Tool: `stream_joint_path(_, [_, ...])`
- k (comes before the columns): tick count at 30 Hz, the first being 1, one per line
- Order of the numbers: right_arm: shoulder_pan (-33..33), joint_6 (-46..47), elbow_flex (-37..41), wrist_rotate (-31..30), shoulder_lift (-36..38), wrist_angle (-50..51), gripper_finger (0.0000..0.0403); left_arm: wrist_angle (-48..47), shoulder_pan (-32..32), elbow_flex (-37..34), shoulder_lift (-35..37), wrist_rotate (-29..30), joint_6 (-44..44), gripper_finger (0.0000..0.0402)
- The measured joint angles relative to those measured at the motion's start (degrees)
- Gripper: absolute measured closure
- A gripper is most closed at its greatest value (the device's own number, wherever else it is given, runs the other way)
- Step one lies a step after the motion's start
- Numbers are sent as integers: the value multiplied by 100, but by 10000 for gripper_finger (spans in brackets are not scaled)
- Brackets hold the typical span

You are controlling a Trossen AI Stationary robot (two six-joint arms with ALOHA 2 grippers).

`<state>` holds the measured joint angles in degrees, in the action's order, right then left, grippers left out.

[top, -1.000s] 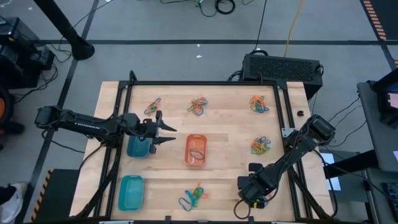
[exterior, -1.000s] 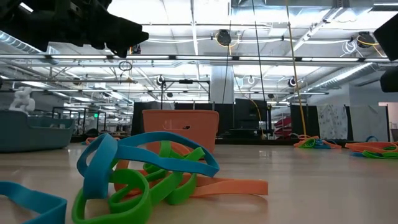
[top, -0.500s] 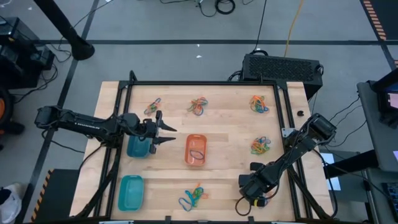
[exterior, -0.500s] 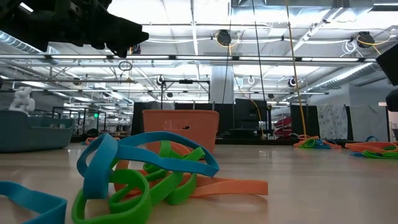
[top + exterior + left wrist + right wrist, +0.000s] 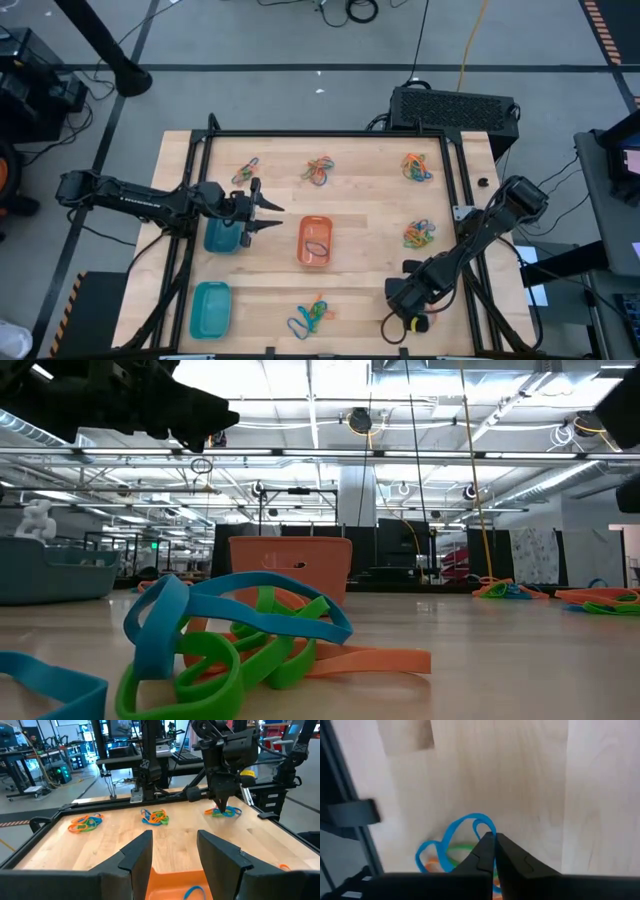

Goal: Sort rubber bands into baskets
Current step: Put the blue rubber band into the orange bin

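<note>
Rubber bands lie in several small heaps on the wooden table, one near the front edge and one at the right. The orange basket stands mid-table with a band inside. A blue basket sits to its left, and a teal rectangular one at the front left. My left gripper hovers open between the blue and orange baskets, pointing right. My right gripper is shut, pointing down near the front right, right of the front heap, with a blue band between its fingertips.
More heaps lie along the far side. A black metal frame borders the table. Bare wood lies between the orange basket and the right-hand heaps.
My right arm's elbow has swung a little toward the far right while its gripper stays near the front right of the table. The bands and baskets lie as before.
</note>
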<state>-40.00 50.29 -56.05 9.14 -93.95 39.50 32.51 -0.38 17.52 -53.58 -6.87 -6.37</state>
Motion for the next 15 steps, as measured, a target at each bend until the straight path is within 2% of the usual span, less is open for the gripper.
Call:
stream_joint_path(11, [65,688,-2,7,606,88,402,-2,0,0,2,0,0,237])
stream_joint_path(15, [49,1061,-2,315,649,108,402,0,0,0,2,0,0,237])
